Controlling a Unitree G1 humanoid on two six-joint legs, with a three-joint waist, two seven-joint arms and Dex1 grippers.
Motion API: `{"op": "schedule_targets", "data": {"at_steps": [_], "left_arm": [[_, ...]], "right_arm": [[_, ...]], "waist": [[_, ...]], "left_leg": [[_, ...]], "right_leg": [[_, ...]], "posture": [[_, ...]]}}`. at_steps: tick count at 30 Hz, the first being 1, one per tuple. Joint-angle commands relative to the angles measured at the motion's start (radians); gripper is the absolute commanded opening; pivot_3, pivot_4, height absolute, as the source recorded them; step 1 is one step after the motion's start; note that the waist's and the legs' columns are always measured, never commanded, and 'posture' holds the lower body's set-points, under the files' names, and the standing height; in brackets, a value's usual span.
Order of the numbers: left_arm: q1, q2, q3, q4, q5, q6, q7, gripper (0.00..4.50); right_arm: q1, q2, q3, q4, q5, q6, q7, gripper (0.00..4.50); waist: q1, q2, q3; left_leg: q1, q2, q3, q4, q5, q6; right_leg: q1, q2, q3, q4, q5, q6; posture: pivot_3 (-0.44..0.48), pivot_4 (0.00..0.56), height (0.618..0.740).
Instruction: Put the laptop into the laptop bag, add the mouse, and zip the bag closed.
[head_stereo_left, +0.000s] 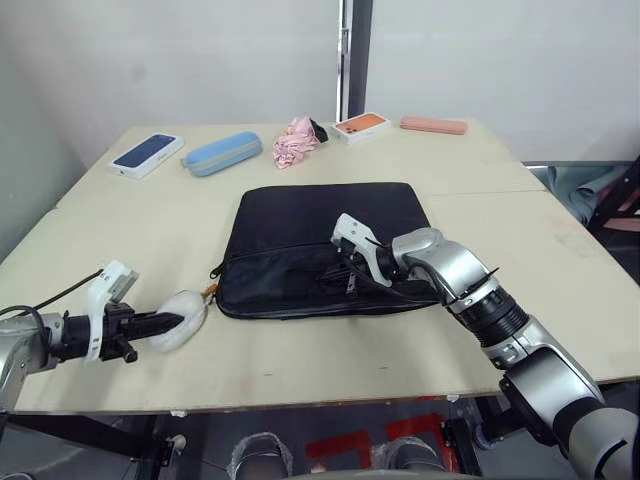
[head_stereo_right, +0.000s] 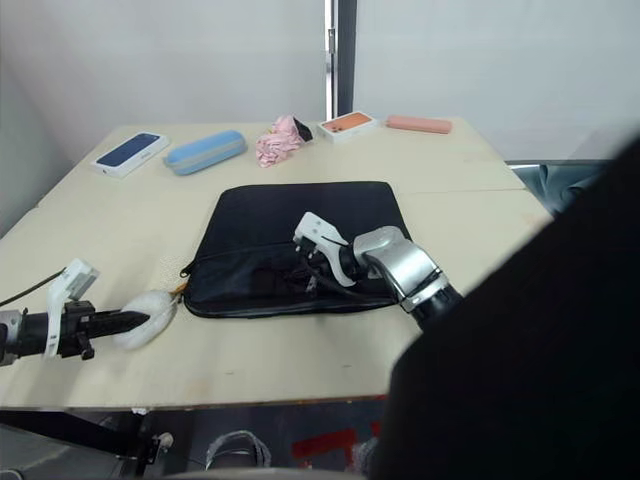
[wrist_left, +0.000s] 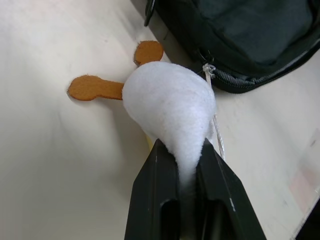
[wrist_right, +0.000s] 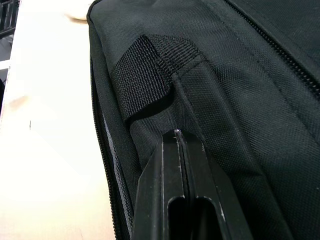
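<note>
A bare test room: plain white walls (head_stereo_left: 200, 60), beige table (head_stereo_left: 500, 160).

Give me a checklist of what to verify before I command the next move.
1. Left gripper load: jaws shut on the plush toy, not the mouse. Ok.
2. Right gripper: jaws shut, tips against the laptop bag beside its handle. Ok.
3. Bag position: lying flat on the table. Ok.
4. Laptop inside the bag: cannot tell.
5. Main zip state: cannot tell.
</note>
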Motion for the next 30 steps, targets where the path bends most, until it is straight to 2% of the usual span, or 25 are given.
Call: {"op": "schedule_targets", "data": {"at_steps": [1, 5, 11, 18, 23, 30], "left_arm": [[0.097, 0.022, 0.029, -0.076, -0.020, -0.010, -0.053, 0.07], [0.150, 0.022, 0.006, -0.140, -0.008, -0.031, -0.044, 0.07], [0.122, -0.010, -0.085, -0.319, -0.017, -0.020, 0.015, 0.07], [-0.029, -0.064, -0.214, -0.391, 0.008, 0.009, 0.131, 0.07], [-0.078, -0.067, -0.303, -0.472, 0.007, 0.019, 0.122, 0.07], [-0.179, -0.064, -0.477, -0.482, 0.118, -0.051, 0.115, 0.07]], "right_arm": [[0.015, -0.022, 0.022, 0.055, -0.041, 0.036, -0.015, 0.00], [0.011, -0.021, 0.021, 0.059, -0.041, 0.038, -0.013, 0.00], [0.007, -0.022, 0.023, 0.060, -0.040, 0.042, -0.009, 0.00], [0.005, -0.024, 0.027, 0.055, -0.039, 0.050, -0.008, 0.00], [0.003, -0.029, 0.028, 0.048, -0.039, 0.056, -0.004, 0.00], [-0.004, -0.028, 0.030, 0.049, -0.040, 0.062, 0.000, 0.00]], "waist": [[-0.003, 0.000, 0.000], [-0.004, 0.000, 0.000], [-0.003, 0.000, 0.000], [0.007, 0.001, -0.001], [0.015, 0.000, -0.001], [0.015, 0.000, -0.003]], "left_leg": [[0.000, 0.000, 0.001, 0.000, 0.000, 0.000], [0.000, 0.000, 0.002, 0.000, 0.000, 0.000], [0.001, 0.000, 0.002, -0.001, 0.000, 0.000], [0.005, 0.000, 0.002, 0.000, 0.000, 0.000], [0.005, 0.000, 0.002, 0.001, 0.000, 0.000], [0.005, 0.000, 0.002, 0.002, 0.000, 0.000]], "right_leg": [[0.000, 0.000, 0.001, -0.001, 0.000, 0.000], [0.000, 0.000, 0.001, -0.002, 0.000, 0.000], [0.000, 0.000, 0.001, -0.002, 0.000, 0.000], [0.003, 0.000, 0.001, 0.001, 0.000, 0.000], [0.003, 0.000, 0.001, 0.003, 0.000, 0.000], [0.004, 0.000, 0.001, 0.003, 0.000, 0.000]], "posture": [[0.000, 0.150, 0.740], [0.000, 0.150, 0.740], [0.000, 0.150, 0.740], [0.000, 0.150, 0.740], [0.000, 0.150, 0.740], [0.000, 0.150, 0.740]]}}
